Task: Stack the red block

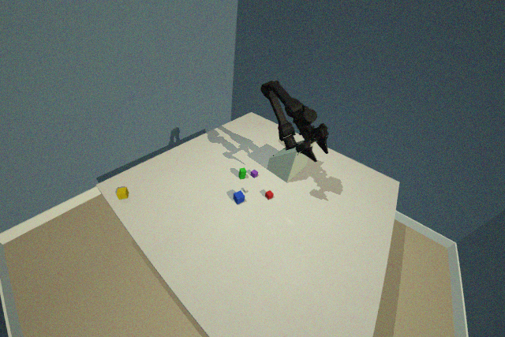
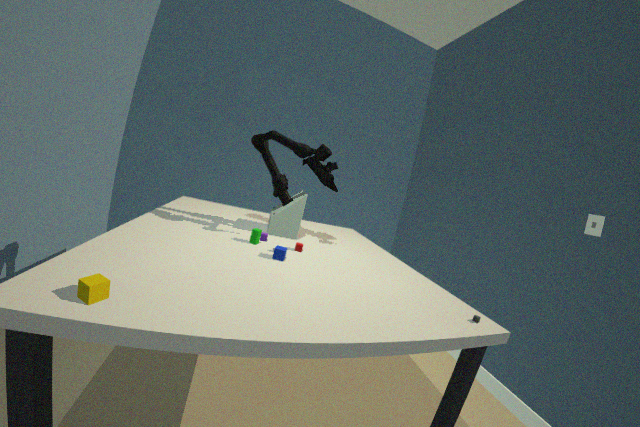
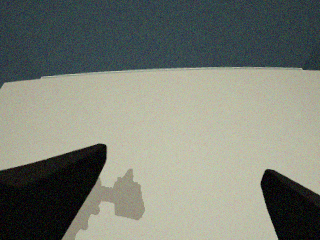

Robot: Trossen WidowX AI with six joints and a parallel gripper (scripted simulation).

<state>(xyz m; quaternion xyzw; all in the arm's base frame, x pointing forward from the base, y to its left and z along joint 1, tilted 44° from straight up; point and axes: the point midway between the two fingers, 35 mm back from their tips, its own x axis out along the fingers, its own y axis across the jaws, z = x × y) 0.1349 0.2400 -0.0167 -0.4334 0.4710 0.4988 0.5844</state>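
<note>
Nothing sits between the jaws, which stand wide open, high above the table [image 1: 285, 252] near the arm's base. Red block [image 1: 269, 194] lies near the blue one [image 1: 238, 196]; green tower [image 1: 242, 173] stands just beside purple [image 1: 254, 173]. Descending carelessly could clip either neighbour or topple the tower.

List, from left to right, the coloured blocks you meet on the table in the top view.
Yellow block → blue block → green tower → purple block → red block.
</note>
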